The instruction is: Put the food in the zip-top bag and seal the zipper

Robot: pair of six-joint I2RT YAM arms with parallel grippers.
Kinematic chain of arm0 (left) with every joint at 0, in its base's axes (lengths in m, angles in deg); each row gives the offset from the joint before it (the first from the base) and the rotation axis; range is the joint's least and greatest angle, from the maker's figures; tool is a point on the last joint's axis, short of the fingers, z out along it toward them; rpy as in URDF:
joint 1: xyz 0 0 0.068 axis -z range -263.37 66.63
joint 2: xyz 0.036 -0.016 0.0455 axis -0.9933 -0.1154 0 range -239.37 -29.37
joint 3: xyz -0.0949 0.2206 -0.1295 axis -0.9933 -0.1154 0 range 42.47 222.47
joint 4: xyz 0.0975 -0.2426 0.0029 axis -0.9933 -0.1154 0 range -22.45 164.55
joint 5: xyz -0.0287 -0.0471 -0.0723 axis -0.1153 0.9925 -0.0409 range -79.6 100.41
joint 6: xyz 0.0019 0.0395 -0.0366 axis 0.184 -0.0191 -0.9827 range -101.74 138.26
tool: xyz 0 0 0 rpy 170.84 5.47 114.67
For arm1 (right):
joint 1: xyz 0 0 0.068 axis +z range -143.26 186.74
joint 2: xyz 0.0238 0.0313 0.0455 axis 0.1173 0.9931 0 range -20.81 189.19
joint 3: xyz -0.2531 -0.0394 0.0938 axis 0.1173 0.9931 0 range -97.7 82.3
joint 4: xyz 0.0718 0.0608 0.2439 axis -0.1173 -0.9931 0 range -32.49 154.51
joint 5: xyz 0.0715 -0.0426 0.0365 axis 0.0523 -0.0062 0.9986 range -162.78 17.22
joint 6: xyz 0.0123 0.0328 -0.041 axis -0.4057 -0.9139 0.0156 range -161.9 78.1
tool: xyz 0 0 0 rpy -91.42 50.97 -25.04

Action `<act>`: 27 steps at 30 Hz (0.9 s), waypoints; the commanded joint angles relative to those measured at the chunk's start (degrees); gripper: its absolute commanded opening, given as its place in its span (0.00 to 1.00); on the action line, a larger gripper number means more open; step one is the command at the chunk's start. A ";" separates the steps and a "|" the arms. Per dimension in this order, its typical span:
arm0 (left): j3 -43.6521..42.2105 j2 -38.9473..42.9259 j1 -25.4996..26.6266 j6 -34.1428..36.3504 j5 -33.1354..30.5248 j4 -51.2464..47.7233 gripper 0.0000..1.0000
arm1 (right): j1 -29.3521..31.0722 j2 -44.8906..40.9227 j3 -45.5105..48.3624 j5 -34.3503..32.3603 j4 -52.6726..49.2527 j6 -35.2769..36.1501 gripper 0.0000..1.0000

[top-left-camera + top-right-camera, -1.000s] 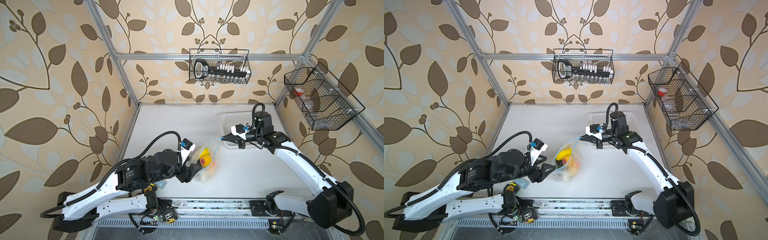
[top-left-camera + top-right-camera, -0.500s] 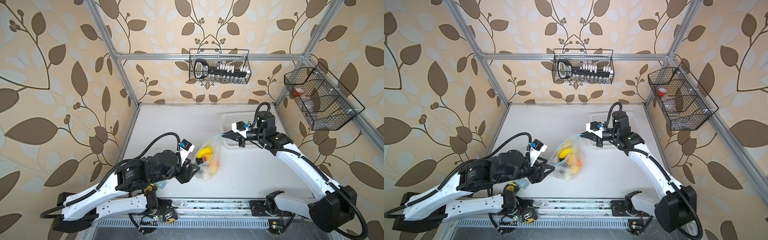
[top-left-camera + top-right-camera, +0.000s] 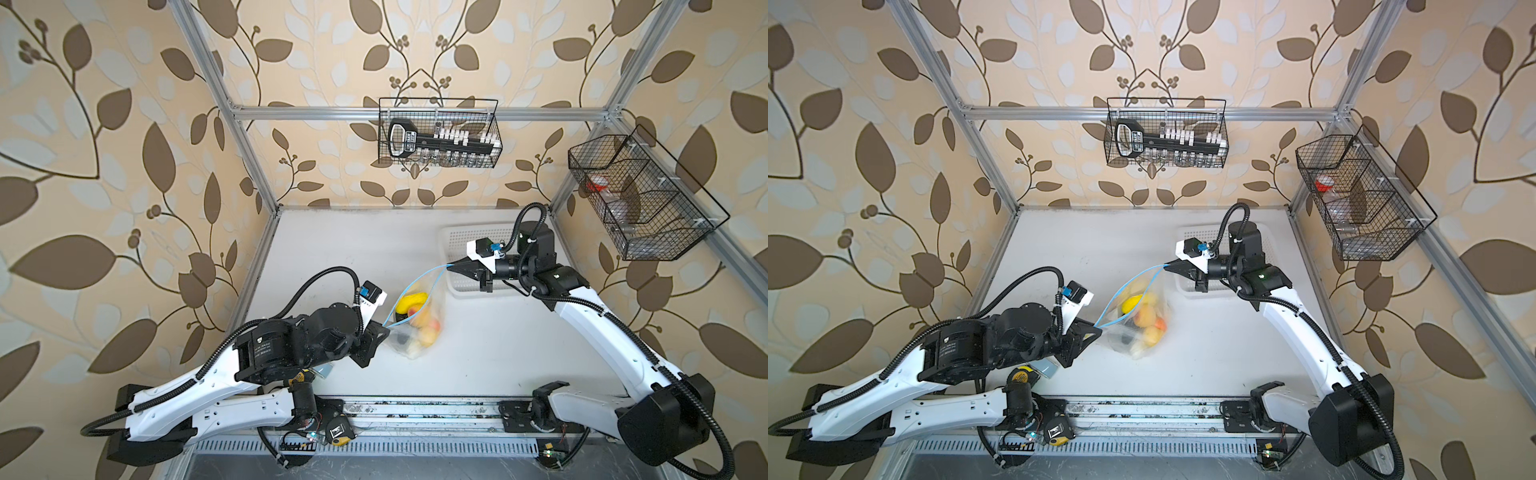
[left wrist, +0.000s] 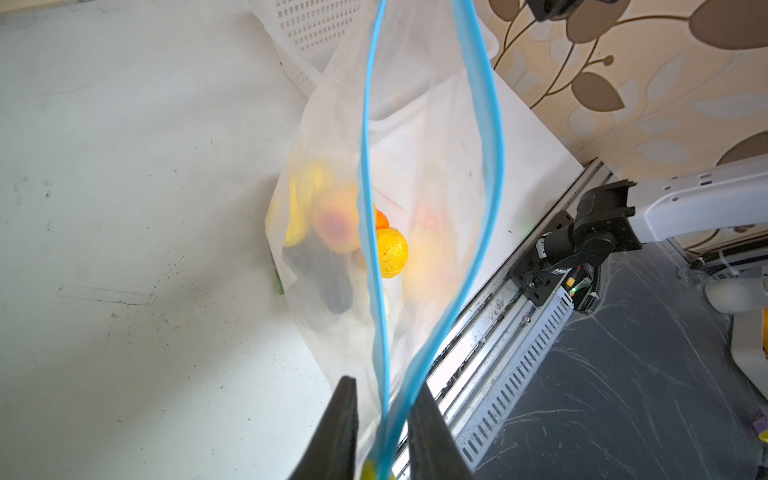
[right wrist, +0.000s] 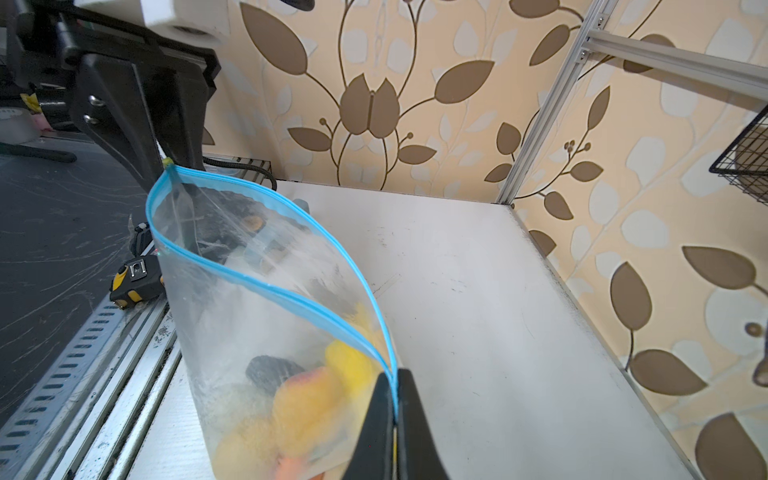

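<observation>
Zipper (image 5: 266, 286) pinched by clenched right claw (image 5: 393, 376); left claw (image 4: 382, 386) straddles it, grip unclear.

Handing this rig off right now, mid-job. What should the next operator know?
Right gripper: shut on the zipper at the end nearest the white basket.
Left gripper: jaws narrow, on either side of the end with the yellow tab; a firm pinch is not confirmed.
Zip-top bag: strung between the grippers, bottom clear of the table, mouth bowed open.
Done: the food is in the bag.
Left: secure the tab end, then run the zipper shut.
</observation>
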 commanded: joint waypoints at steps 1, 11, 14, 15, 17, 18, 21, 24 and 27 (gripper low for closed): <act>0.30 1.18 0.12 0.82 -2.22 -0.72 0.12 | -0.26 -1.28 -2.06 0.13 -1.17 0.34 0.00; 7.58 0.63 0.14 5.85 -11.37 -4.49 0.00 | -0.08 -4.97 -4.11 -3.39 -8.68 1.99 0.00; 9.79 1.23 0.14 8.26 -15.14 -5.70 0.00 | -0.83 -6.27 -4.91 -5.19 -13.94 1.99 0.00; 10.10 1.61 0.16 9.05 -16.45 -5.75 0.00 | -0.95 -6.78 -5.47 -5.97 -16.43 3.13 0.00; 10.37 2.14 0.13 10.36 -19.11 -5.38 0.00 | -0.49 -8.51 -6.06 -7.88 -18.97 3.38 0.00; 10.53 2.18 0.12 10.90 -20.58 -5.32 0.00 | 0.24 -9.86 -6.17 -8.75 -19.61 3.34 0.00; 12.08 1.08 0.12 12.19 -23.30 -5.91 0.00 | 3.28 -13.97 -5.91 -12.37 -19.96 2.93 0.00; 14.39 -1.07 0.16 12.87 -22.60 -6.64 0.00 | 5.40 -16.02 -6.98 -15.95 -22.51 3.24 0.00; 16.22 -5.31 0.15 13.26 -16.00 -4.17 0.00 | 8.33 -16.07 -8.94 -18.37 -23.70 3.53 0.00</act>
